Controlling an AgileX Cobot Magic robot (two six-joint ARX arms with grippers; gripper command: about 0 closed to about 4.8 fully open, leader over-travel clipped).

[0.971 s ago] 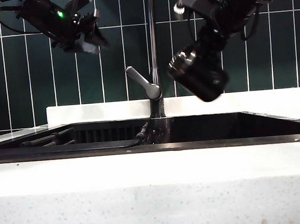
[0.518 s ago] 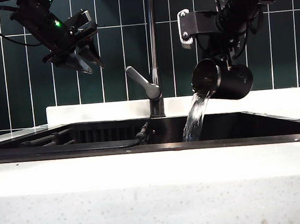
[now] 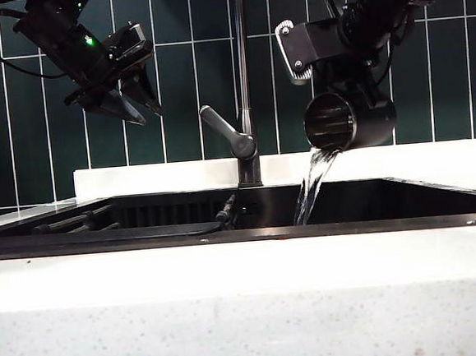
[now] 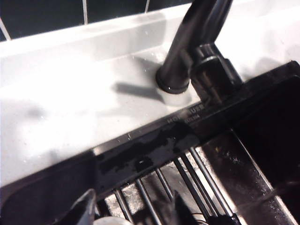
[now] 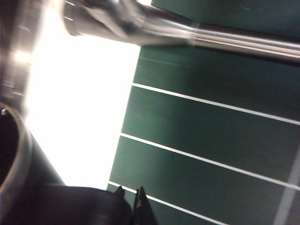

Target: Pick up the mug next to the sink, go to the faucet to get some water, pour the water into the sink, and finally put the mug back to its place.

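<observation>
Moved since a second ago: mug (image 3: 350, 120) has rolled from a steep downward tilt to lying on its side, mouth turned toward the exterior camera and a little left; no water was falling then, and now a stream pours from its lower lip. Left gripper has tipped its tips further down.
Mug: black, held in the air right of the faucet, over the right part of the sink; its rim and dark inside show at the edge of the right wrist view (image 5: 14, 154).
Water (image 3: 311, 184): a pale stream from the mug's lip down into the basin.
Right gripper (image 3: 353, 74): above the mug, arm reaching in from the upper right; jaws closed on the mug, though the contact itself is hidden behind the black body.
Left gripper (image 3: 125, 104): high at the left before the tiled wall, well apart from the faucet lever; jaws partly open and holding nothing, two dark tips showing in the left wrist view (image 4: 131, 211).
Faucet (image 3: 244, 87): slim upright pipe at the middle, angled lever (image 3: 226, 129) pointing up-left; its base shows in the left wrist view (image 4: 187, 70).
Sink (image 3: 143, 235): dark basin with black rim; bars of a rack (image 4: 187, 178) lie in its left part.
Bench (image 3: 248, 301): white speckled top around the sink.
Wall (image 3: 181, 83): dark green tiles with pale joints.
</observation>
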